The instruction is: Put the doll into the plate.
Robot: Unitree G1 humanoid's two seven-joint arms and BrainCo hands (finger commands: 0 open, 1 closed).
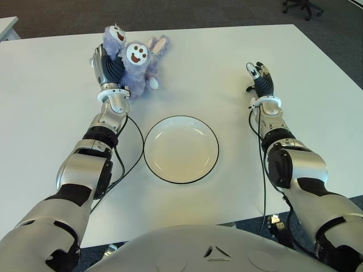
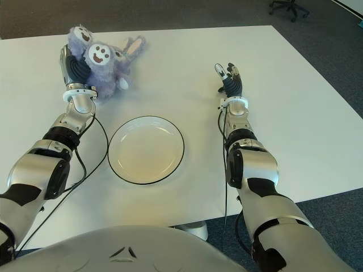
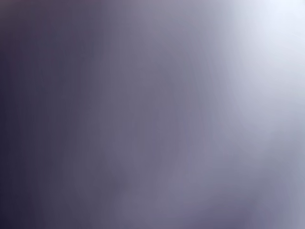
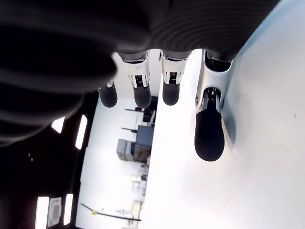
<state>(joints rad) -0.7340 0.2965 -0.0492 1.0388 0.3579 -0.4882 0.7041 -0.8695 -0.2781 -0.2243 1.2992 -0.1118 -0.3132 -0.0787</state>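
Purple fur fills left wrist view; left hand (image 1: 109, 67) grips doll (image 1: 138, 61), right hand (image 1: 260, 77) spread.

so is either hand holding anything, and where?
Left hand grips the doll around its body at the table's far left; right hand is open, empty.

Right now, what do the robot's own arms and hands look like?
Both arms are built of rounded silver shells with black joints, and a thin black cable loops along each forearm. A white ring marks each wrist. The left hand and right hand are dark grey and black with metal knuckles; the right hand's fingers end in black rubbery pads.
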